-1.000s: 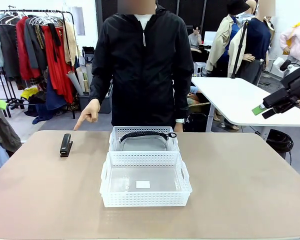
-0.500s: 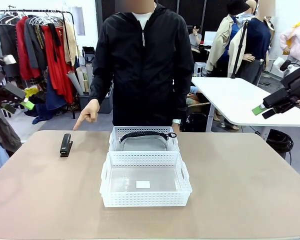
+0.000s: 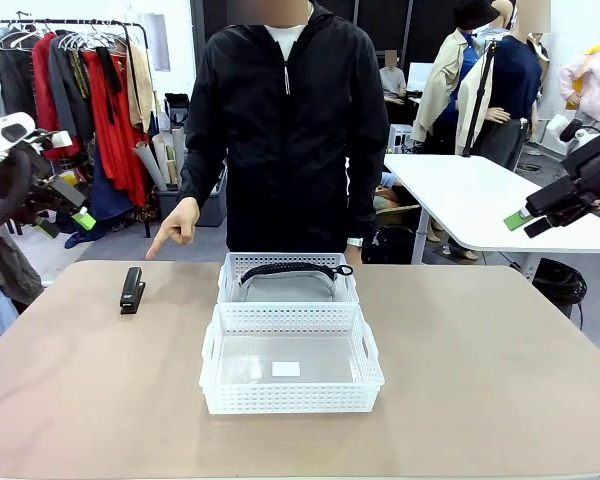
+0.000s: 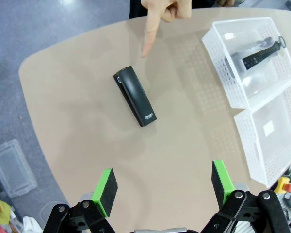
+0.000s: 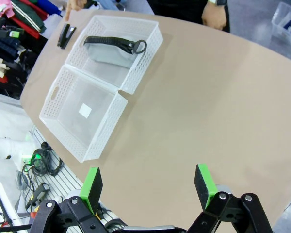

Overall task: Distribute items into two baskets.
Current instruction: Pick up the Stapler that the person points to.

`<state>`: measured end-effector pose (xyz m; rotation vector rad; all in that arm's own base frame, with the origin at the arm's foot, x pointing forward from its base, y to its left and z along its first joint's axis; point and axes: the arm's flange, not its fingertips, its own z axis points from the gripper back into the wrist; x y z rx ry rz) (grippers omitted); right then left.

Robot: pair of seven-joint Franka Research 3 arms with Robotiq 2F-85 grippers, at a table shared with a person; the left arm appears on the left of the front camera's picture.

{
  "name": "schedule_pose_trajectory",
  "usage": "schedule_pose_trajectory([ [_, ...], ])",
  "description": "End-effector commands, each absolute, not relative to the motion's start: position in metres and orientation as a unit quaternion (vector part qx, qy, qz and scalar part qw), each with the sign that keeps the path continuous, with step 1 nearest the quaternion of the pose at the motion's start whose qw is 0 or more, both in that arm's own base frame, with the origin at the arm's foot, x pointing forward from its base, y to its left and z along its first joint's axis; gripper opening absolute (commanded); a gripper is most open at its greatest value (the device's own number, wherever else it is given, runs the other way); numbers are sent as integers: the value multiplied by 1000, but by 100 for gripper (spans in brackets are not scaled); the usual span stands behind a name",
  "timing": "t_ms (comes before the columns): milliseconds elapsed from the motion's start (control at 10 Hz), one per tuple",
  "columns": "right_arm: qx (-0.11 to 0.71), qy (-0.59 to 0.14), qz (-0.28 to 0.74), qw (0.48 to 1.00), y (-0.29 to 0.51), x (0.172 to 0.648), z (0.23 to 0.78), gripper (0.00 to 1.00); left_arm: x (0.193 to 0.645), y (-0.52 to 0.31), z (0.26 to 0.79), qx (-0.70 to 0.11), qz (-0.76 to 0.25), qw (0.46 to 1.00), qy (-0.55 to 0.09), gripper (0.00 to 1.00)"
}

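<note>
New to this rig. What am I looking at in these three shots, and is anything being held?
Two white robot arms share a table with a person. The wide shot comes from a fixed camera between the arms, looking across at the person. The other two come from a camera on each wrist, looking along that arm's gripper. The green pads at the bottom are its fingertips.

The left gripper and right gripper are both open, raised above the table, and hold nothing.

On the table, a black stapler lies loose on the robot's left, beside two white lattice baskets set end to end. The far basket holds a grey pouch with a black strap. The near basket has no item in it. The person's hand points toward the stapler.
</note>
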<state>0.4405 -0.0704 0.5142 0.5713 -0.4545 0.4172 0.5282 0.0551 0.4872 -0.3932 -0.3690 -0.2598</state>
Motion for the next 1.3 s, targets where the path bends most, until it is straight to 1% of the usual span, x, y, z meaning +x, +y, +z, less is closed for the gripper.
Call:
schedule_pose_trajectory([
  [0, 279, -222, 202, 912, -70, 440, 515, 100, 549, 45, 488, -173, -124, 965, -154, 100],
  [600, 279, -222, 202, 912, -70, 440, 515, 100, 601, -4, 458, -131, -82, 983, -99, 100],
  [1200, 279, -222, 202, 912, -70, 440, 515, 100, 627, -34, 412, -53, -64, 995, -60, 100],
])
